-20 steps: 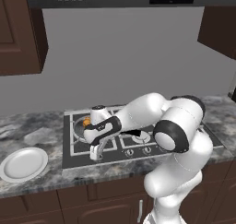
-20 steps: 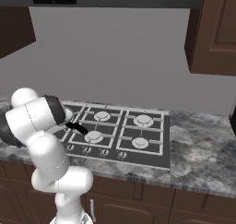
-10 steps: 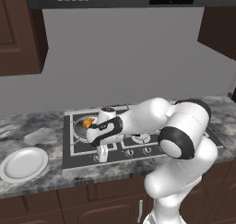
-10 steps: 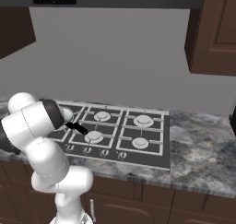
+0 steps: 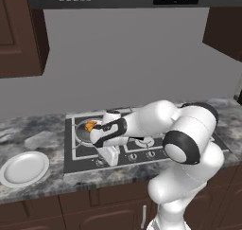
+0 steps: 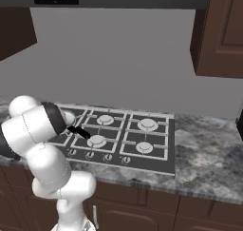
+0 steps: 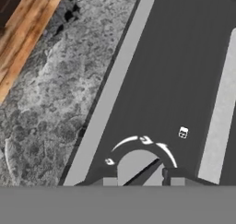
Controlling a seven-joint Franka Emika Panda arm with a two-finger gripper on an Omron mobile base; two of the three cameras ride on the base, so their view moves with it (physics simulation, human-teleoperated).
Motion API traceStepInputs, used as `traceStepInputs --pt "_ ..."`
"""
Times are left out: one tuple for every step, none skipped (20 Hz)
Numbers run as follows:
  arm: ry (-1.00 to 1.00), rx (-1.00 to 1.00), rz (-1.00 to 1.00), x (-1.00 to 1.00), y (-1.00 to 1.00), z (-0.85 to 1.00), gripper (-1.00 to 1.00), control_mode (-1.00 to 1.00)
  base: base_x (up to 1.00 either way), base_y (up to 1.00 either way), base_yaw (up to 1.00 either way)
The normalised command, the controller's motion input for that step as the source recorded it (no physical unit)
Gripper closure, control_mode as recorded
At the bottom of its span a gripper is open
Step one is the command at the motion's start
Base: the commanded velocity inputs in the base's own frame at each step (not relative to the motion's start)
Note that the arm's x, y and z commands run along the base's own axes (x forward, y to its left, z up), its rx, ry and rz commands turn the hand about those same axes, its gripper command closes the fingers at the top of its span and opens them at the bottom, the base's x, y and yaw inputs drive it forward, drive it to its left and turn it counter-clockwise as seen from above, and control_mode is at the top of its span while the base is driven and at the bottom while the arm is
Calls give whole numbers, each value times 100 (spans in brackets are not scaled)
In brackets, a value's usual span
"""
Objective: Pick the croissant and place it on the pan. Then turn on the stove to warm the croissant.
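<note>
The croissant lies in the steel pan on the stove's back-left burner, free of my hand. The pan's black handle points toward the right. My gripper hangs fingers-down over the front-left corner of the stove, in front of the pan. In the hand view the gripper is open, and a round grey knob with white arc marks sits between its two fingertips. I cannot tell whether the pads touch the knob.
A flat white plate rests on the marble counter left of the stove. More knobs run along the front edge. Silver burners sit to the right, with dark cabinets above and below.
The hand has shifted slightly near the front-left knob.
</note>
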Motion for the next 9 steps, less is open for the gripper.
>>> traceStepInputs --pt "0 0 40 -9 0 -9 100 -100 0 0 0" --pt "0 0 36 -15 0 -4 100 -100 0 0 0" --pt "0 0 28 -21 0 0 100 -100 0 0 0" --pt "0 0 16 -24 0 0 100 -100 0 0 0" --pt "0 0 9 -24 0 0 -100 -100 0 0 0" --pt "0 0 7 -27 0 0 -100 -100 0 0 0" --pt "0 0 6 -38 0 5 -100 -100 0 0 0" --pt "0 0 8 -44 0 22 -100 -100 0 0 0" --pt "-2 1 8 -44 -4 39 -100 -100 0 0 0"
